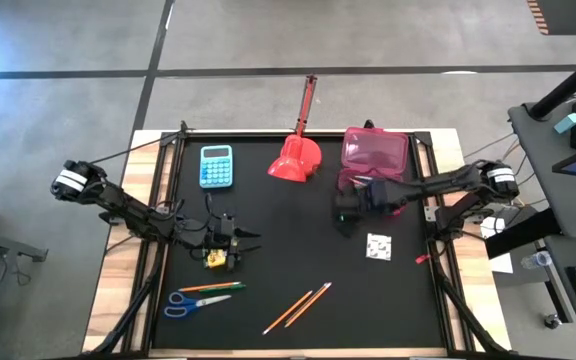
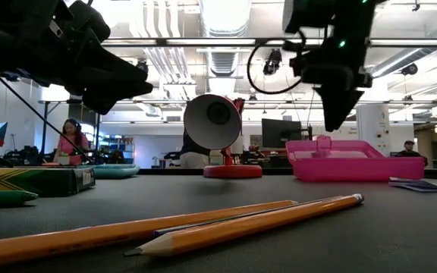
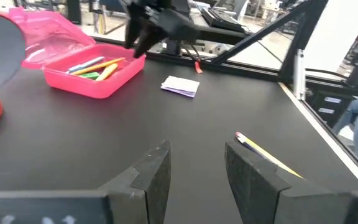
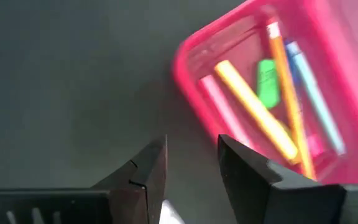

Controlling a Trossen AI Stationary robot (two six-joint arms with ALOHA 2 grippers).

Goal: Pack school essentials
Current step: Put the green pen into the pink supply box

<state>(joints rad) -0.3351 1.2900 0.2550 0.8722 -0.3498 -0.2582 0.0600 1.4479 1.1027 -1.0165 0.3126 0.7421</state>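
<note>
High view: right end effector (image 1: 346, 212) released, empty, at 7 o'clock of pink case (image 1: 375, 152).
Left end effector (image 1: 236, 243): parted, empty, over crayon box (image 1: 215, 260).

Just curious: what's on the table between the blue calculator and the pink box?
From above, the red lamp stands between the calculator and the pink box, apart from both.

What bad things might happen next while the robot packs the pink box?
The right end effector hangs open by the near edge of the pink box. If it dips, it might bump the box and shift the pens inside.

The two pencils lie flat and close together. A grab could catch both, or roll one away.

The left end effector is open just above the crayon box, with wires close by that might get snagged.
</note>
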